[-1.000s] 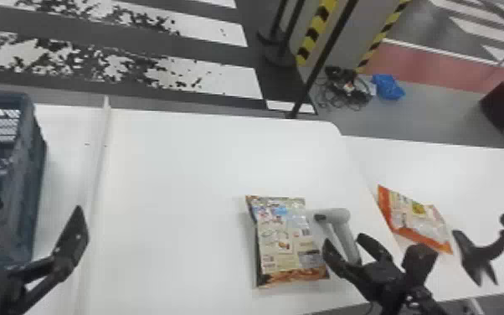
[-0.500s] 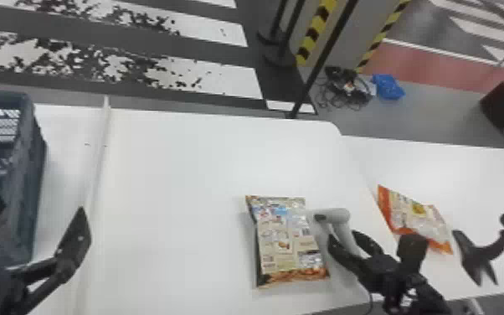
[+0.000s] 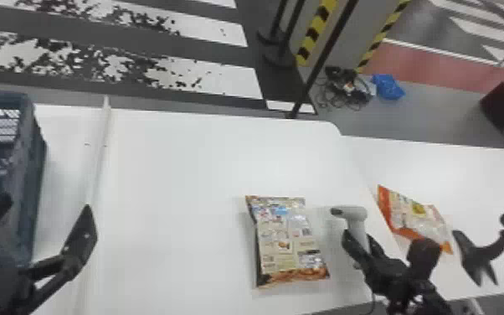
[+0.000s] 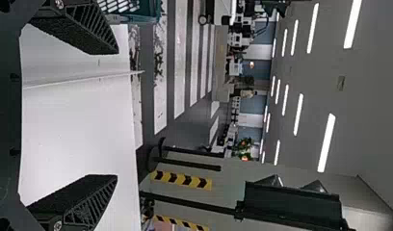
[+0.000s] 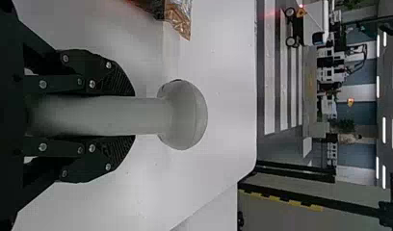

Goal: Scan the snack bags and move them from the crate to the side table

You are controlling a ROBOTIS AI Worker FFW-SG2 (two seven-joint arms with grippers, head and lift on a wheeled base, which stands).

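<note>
At the far left, the crate [image 3: 28,176] stands on the counter [image 3: 171,188], and my left hand [image 4: 116,114] has edged slightly away from it, its fingers spread with nothing between them. The snack bag [image 3: 286,243] lies flat on the counter to the right of that hand, where it lay a moment ago, printed side up.

The real change comes next along: my right hand [image 5: 133,115], which was apart and only coming up to the scanner [image 3: 353,213], now has its fingers clamped on the handle from both sides. The scanner has shifted right, off from the bag's edge, and its handle stands straighter; whether it is clear of the counter I can't tell. So I judge the scan is about to start, with the head needing to be turned onto the bag's code.

Farther right, another bag [image 3: 414,215] lies on the side table [image 3: 452,167], near a black stand [image 3: 483,253].
</note>
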